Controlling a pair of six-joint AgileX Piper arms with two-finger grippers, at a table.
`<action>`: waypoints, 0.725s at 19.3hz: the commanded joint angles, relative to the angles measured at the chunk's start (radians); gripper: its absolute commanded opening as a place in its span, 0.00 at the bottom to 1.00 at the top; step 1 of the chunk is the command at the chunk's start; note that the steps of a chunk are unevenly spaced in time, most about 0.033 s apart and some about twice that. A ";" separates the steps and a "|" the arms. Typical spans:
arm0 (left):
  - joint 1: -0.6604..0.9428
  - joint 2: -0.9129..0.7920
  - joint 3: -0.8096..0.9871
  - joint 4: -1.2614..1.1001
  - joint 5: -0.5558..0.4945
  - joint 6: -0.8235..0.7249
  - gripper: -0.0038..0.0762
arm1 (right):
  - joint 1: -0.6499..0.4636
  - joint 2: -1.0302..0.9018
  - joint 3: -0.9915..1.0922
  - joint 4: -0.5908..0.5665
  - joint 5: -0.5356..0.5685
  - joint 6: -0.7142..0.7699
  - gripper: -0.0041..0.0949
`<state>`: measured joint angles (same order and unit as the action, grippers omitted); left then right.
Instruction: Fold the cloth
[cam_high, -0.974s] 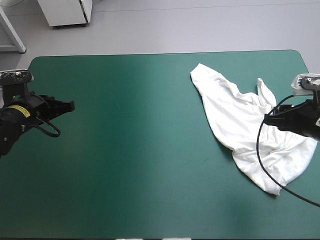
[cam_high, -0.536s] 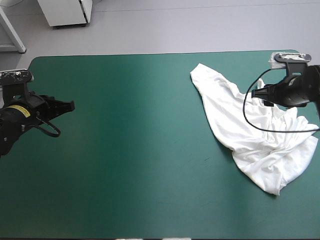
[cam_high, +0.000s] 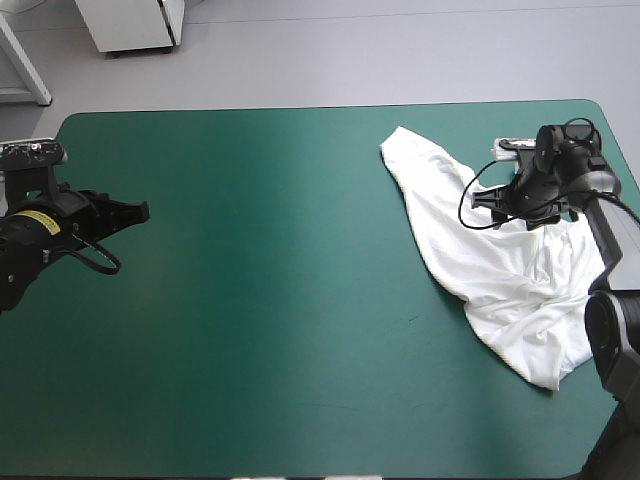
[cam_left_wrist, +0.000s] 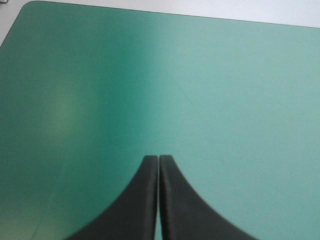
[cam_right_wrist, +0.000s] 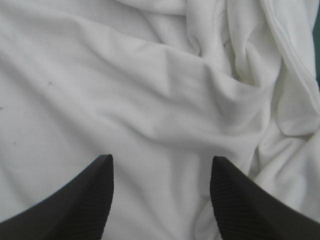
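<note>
Over the T-shirt the right tool points down, fingers apart; left tool pressed together.

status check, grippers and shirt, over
Left gripper shut, over bare teal-green cover. Right gripper open, above the T-shirt. T-shirt crumpled, unfolded, near the cover's right edge. Nothing in the way.

White T-shirt, crumpled, on the table's right side.

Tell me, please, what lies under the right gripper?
Under the open right gripper lies the crumpled white T-shirt, nearly filling its wrist view. The teal-green cover below the cloth is hidden there, so anything beneath the folds cannot be seen.
</note>
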<state>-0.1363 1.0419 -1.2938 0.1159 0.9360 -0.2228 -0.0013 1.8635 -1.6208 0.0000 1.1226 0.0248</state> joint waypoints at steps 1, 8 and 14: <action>0.002 -0.013 -0.034 0.005 -0.061 -0.002 0.06 | -0.041 -0.001 -0.033 0.011 -0.073 0.029 0.59; 0.002 -0.011 -0.034 0.005 -0.077 -0.002 0.06 | -0.073 0.132 -0.033 0.080 -0.036 -0.008 0.59; 0.002 -0.011 -0.034 0.005 -0.123 -0.002 0.06 | -0.013 0.229 -0.033 0.101 0.043 -0.025 0.15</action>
<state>-0.1363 1.0429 -1.2942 0.1159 0.8906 -0.2228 -0.0521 2.0671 -1.6692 0.0000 1.1463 0.0209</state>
